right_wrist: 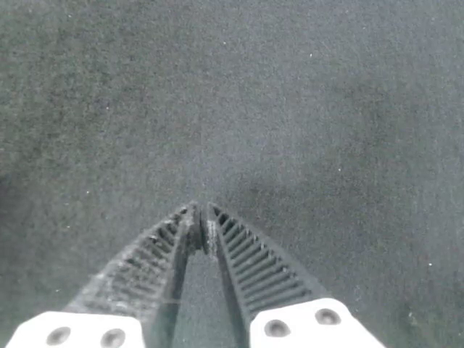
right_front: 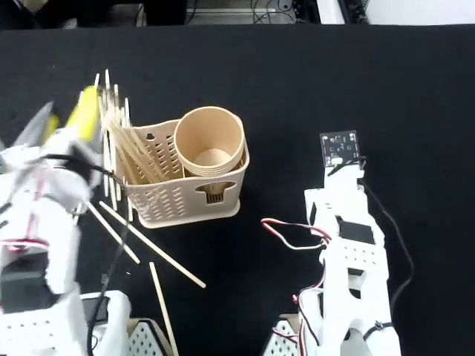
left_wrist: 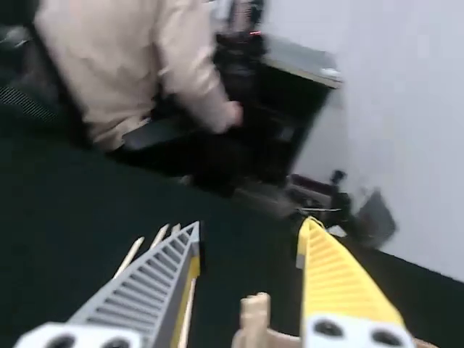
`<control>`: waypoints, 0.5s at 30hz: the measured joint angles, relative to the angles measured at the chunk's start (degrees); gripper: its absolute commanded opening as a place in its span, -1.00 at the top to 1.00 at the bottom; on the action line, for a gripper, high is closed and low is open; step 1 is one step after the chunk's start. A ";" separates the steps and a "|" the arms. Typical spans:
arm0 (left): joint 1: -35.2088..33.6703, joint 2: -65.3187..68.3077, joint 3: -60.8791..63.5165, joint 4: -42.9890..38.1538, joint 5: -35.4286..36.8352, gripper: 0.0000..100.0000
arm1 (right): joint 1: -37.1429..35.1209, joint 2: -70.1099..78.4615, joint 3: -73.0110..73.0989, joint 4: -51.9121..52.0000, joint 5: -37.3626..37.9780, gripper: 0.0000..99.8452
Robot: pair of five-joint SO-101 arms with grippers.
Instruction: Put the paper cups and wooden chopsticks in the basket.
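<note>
1. The basket (right_front: pixel 185 194) stands on the black counter (right_front: pixel 297 81), to the left of the middle in the high view.
2. The paper cups (right_front: pixel 210 141) sit stacked one in another, upright, in the right part of the basket.
3. A bundle of wooden chopsticks (right_front: pixel 119 137) stands in the left part of the basket, leaning, with the tips above the rim.
4. A few loose chopsticks (right_front: pixel 152 256) lie flat on the counter in front of the basket, and one of them (right_front: pixel 163 308) lies closer to the arm bases.
5. The left pincer (right_front: pixel 59 119) is just beside the left side of the basket, near the chopstick tips. In the left wrist view its fingers (left_wrist: pixel 341 283) are spread wide apart and grip nothing.
6. The right pincer (right_wrist: pixel 201 225) is over bare counter, well apart from the basket. Its fingertips touch each other, with nothing between them.
</note>
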 measured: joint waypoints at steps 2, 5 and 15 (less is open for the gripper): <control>-5.80 4.40 -5.01 6.15 2.46 0.55 | 0.00 0.00 0.00 0.00 0.00 0.97; -14.86 15.30 -10.90 13.45 5.10 0.55 | 0.00 0.00 0.00 0.00 0.00 0.97; -21.80 62.24 -20.66 18.29 6.24 0.56 | 0.00 0.00 0.00 0.00 0.00 0.97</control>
